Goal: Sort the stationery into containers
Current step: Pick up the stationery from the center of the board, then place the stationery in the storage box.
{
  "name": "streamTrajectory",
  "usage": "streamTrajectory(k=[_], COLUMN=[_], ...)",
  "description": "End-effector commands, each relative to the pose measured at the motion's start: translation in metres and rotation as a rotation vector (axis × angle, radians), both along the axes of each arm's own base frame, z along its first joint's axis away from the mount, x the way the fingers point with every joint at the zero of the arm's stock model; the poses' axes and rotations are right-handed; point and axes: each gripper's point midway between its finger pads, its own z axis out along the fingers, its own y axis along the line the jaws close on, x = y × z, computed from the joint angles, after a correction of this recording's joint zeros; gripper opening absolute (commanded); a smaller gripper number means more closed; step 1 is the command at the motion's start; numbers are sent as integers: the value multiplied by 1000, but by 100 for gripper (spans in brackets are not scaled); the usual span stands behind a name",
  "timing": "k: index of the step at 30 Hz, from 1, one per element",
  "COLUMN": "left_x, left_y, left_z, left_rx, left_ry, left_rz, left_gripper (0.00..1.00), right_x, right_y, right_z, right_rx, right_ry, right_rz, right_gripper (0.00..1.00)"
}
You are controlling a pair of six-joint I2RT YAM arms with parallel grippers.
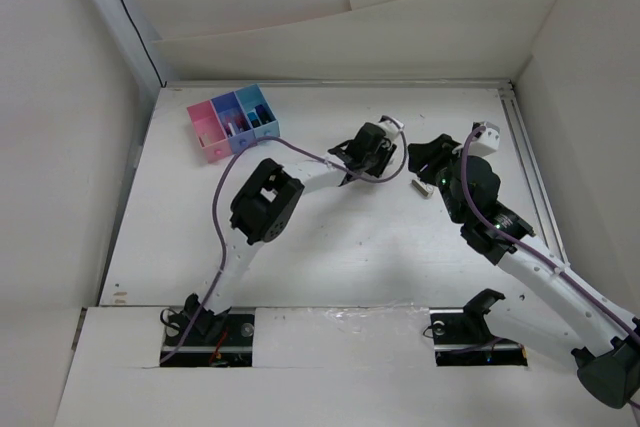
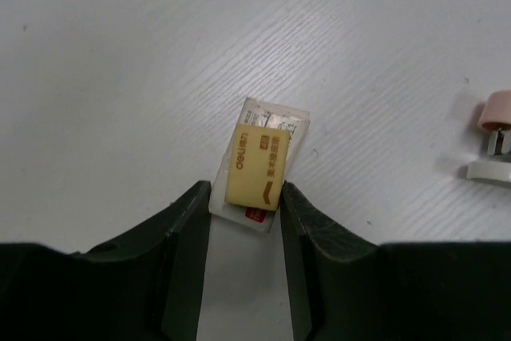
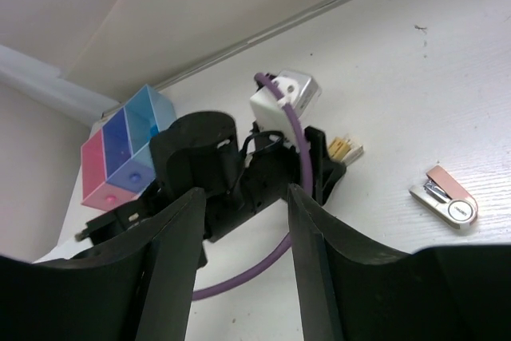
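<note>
While hanging low over the far middle of the tabletop (image 2: 120,53), straddling the near end of a yellow eraser (image 2: 257,167) with the left end effector (image 2: 246,197), one dark finger on each long side. Standing narrow, with both fingers (image 2: 192,225) right up against the eraser's clear wrapper; pinching it firmly or merely touching it, impossible to tell. Lying flat on the tabletop and tilting slightly to the right on the way out from the fingers, showing brown print on top and a red patch at the near edge. Leaving a small pink-and-white stapler (image 3: 445,197) lying on the tabletop to the right, apart from the eraser and near the right end effector (image 3: 245,193) without touching it. Holding that right end effector just right of the left one, fingers partly open with nothing between them, and pointing it left at the other wrist with its white camera box (image 3: 283,95) and purple cable (image 3: 299,149). Showing the containers (image 1: 233,122) at the far left of the tabletop, well apart from both end effectors: pink on the left, purple-blue in the middle, light blue on the right, joined in a row. Carrying a few small items in the middle and light-blue bins, too small to name.
</note>
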Motion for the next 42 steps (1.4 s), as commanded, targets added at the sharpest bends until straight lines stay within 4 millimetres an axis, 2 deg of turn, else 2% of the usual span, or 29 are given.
streamTrajectory(k=[1,2,4,5,6,7,8,9,11,12,13,14,15,16,18,19,20,22,23,24,26,27,31,34,40,42], left_x=[-17,-20,-26,-31,-34,-32,-41,-40,-40,-43,-41,-41,-42,-44,-38,-36,-30,-26,-22,-14,-13,-7,0,2,6,11], left_y=[15,17,20,35,39,45,56,65,78,95,107,114,130,133,153,167,182,204,216,240,260,282,325,353,391,407], left_z=[22,37,43,30,43,48,37,52,61,54,71,77,84,91,101,103,117,121,131,133,130,139,143,144,143,134], left_rx=[-63,-93,-136,-119,-143,-165,-162,-191,-227,-227,-257,-276,-298,-310,-339,-322,-344,-358,-382,-397,-443,-472,-523,-545,-553,-578], left_ry=[6,-8,-1,22,9,3,31,15,10,27,9,0,1,-15,-26,-42,-62,-52,-64,-69,-38,-62,-77,-99,-139,-117], left_rz=[64,70,92,119,135,152,184,211,253,306,337,362,403,409,468,514,560,628,665,726,772,820,932,1012,1133,1168], left_gripper=[7,7,6,6,6,5,5,5,3,3,3,3,3,3,3,3,3,3,3,3,3,3,3,3,3,3], right_x=[1,1,1,1,1,1,1,1,0,0,0,0,0,-1,1,0,0,0,0,1,1,1,1,2,3,4], right_y=[-1,-1,-1,-1,-1,-1,-1,1,1,1,3,3,3,4,5,7,7,7,8,9,9,11,11,13,14,17], right_z=[5,5,5,5,5,5,5,5,5,5,5,5,5,5,2,2,2,2,2,-1,-1,-1,4,0,-3,-6], right_rx=[18,18,18,18,18,18,18,19,19,19,20,20,20,21,16,17,17,17,18,13,13,14,19,6,2,-2], right_ry=[-18,-18,-18,-18,-18,-18,-18,-17,-17,-17,-16,-16,-16,-16,-8,-7,-7,-7,-6,1,1,2,-6,2,9,18], right_rz=[-1,-1,-1,-1,-1,-1,-1,8,8,8,19,19,19,30,30,39,39,39,48,48,48,57,57,67,67,76], right_gripper=[51,51,51,51,51,51,51,51,51,51,51,51,51,51,51,51,51,51,51,51,51,51,51,51,50,50])
